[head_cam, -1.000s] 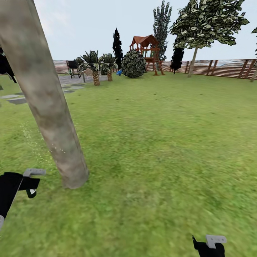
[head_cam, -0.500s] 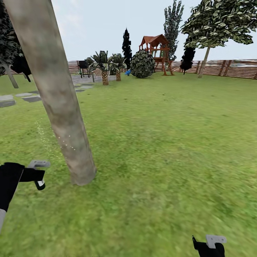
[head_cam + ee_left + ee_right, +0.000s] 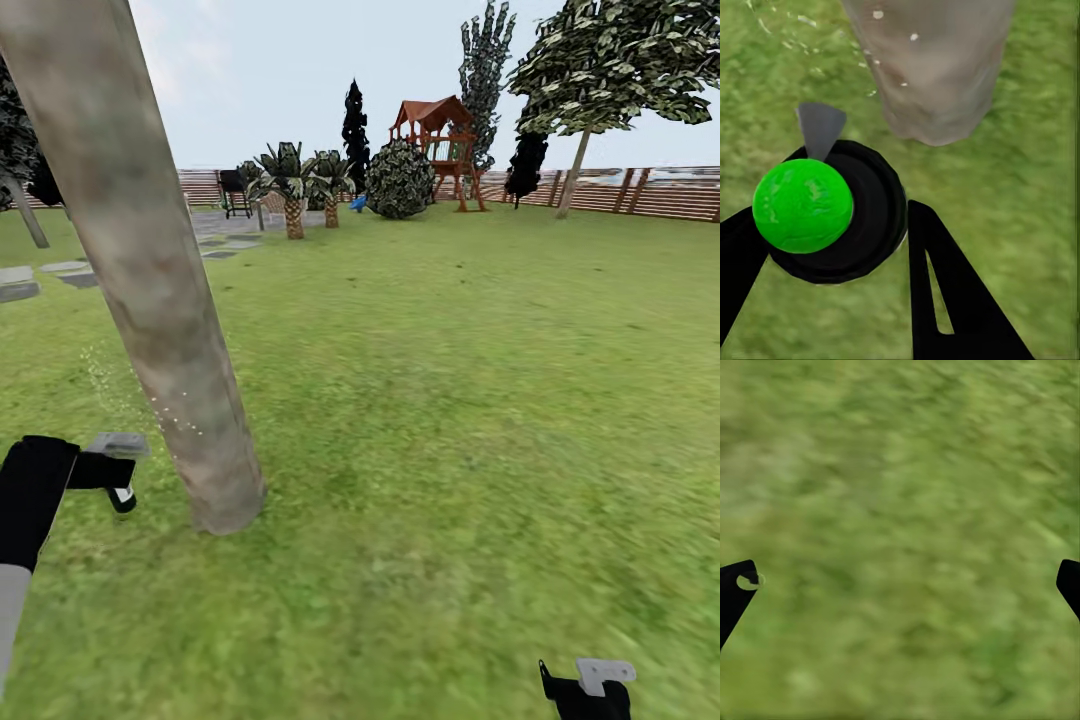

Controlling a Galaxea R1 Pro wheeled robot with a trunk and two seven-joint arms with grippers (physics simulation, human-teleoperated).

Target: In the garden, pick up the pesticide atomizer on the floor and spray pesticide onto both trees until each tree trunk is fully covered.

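Item one: our left gripper (image 3: 832,255), two black fingers (image 3: 945,300) clamped on either side of a small dark round-bodied pesticide atomizer (image 3: 855,217) topped by a bright green ball. In the head view the same left gripper (image 3: 118,480) sits at the end of a black forearm, low at the left, with the dark pesticide atomizer (image 3: 122,497) hanging from it just above the grass and just beside the base of the trunk.

Item two: a thick, pale grey-brown mottled tree trunk (image 3: 150,260), leaning across the upper left of the head view and meeting the lawn near the held bottle. In the left wrist view the foot of the tree trunk (image 3: 934,67) stands close ahead of the atomizer.

Item three: a thin scatter of whitish pesticide specks (image 3: 175,420) on the lower bark and over the grass to its left; we also log the pesticide specks (image 3: 892,34) on bark and turf in the left wrist view.

Item four: our right gripper (image 3: 590,685), low at the right over bare grass; its black fingertips (image 3: 736,585) stand wide apart with nothing between them.

Item five: the wide green lawn (image 3: 450,400), bounded by a brown slatted wooden fence (image 3: 650,195). Far off, a second leafy tree with a pale slender trunk (image 3: 572,185), a red-roofed wooden play tower (image 3: 440,135), and low palm-like plants (image 3: 292,190).
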